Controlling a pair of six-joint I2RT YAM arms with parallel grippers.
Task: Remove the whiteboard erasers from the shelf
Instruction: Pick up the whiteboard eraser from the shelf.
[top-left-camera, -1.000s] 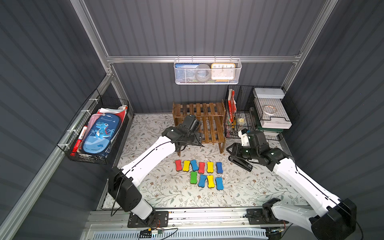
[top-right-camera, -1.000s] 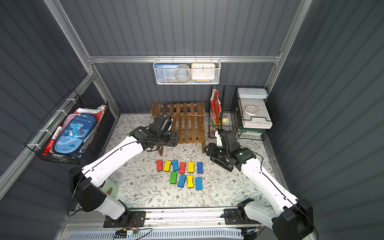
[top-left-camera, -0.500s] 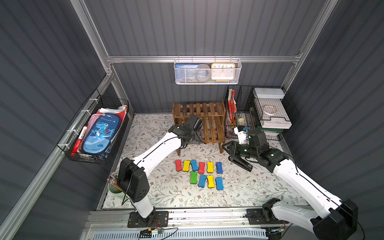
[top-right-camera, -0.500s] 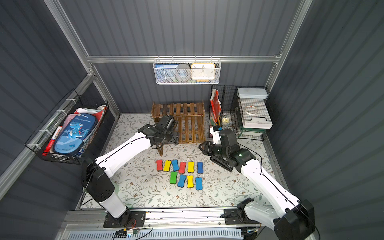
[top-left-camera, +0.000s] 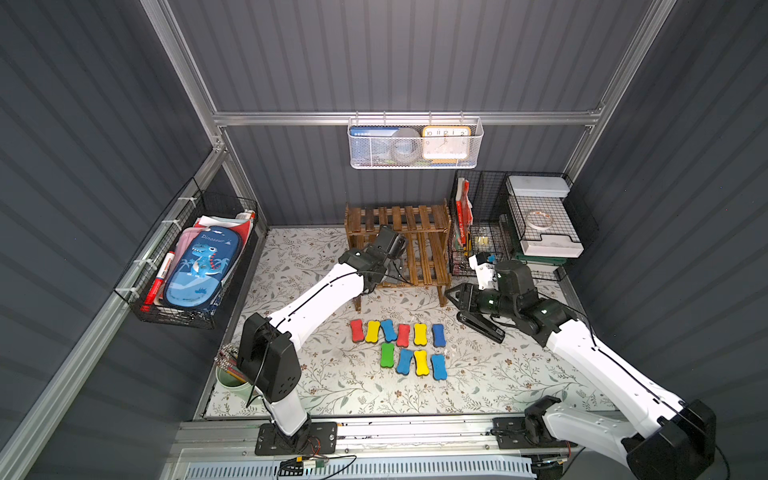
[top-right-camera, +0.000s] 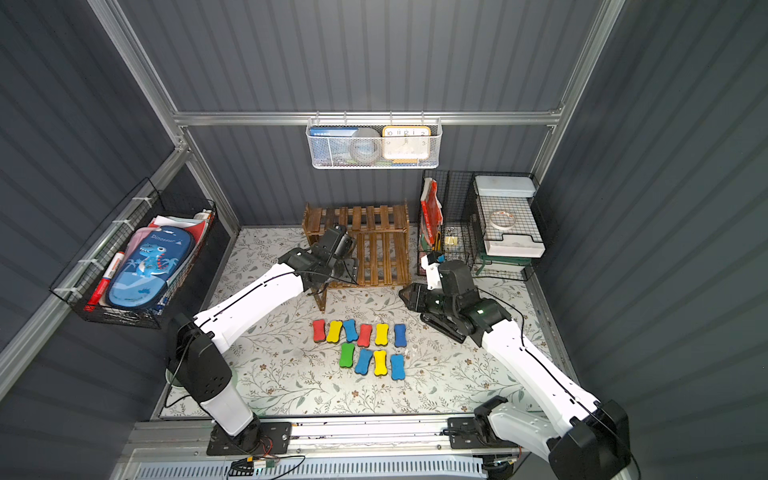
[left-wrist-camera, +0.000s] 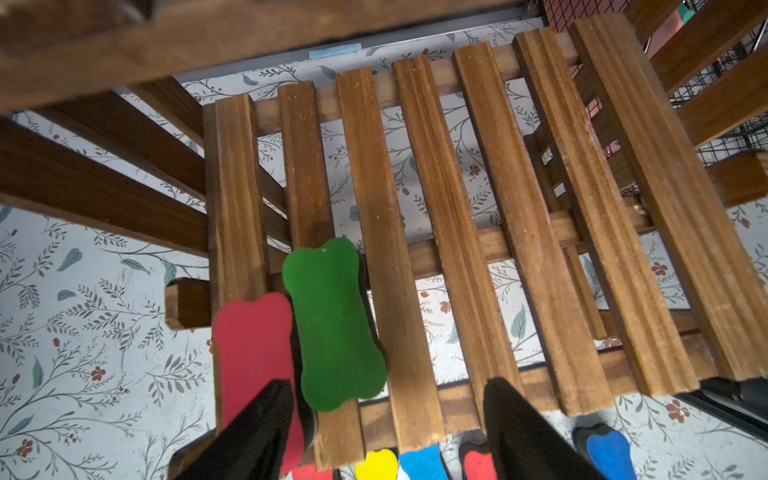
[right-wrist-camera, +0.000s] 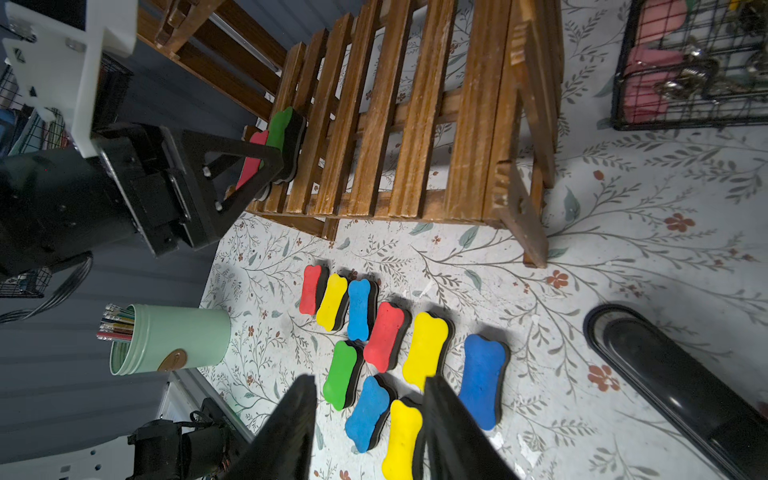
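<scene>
Two whiteboard erasers lie side by side on the lower tier of the brown slatted shelf (top-left-camera: 415, 216), at its left front corner: a green one (left-wrist-camera: 336, 328) and a red one (left-wrist-camera: 253, 353). My left gripper (left-wrist-camera: 386, 415) hovers open over them. One of its fingers (left-wrist-camera: 257, 428) overlaps the red eraser, and the green eraser's near end lies between the jaws. Several more erasers (top-left-camera: 399, 332) lie in two rows on the floral mat in front of the shelf. My right gripper (right-wrist-camera: 370, 415) is open and empty above the mat, right of those rows.
A black stapler (top-left-camera: 482, 326) lies on the mat beneath the right arm. A black wire organiser (top-left-camera: 498, 224) stands right of the shelf, a white mesh basket (top-left-camera: 415, 145) hangs on the back wall, and a green pencil cup (right-wrist-camera: 174, 340) stands front left.
The left arm has swung in and reached further over the shelf's lower tier. The right gripper has shifted slightly left toward the shelf's front leg.
</scene>
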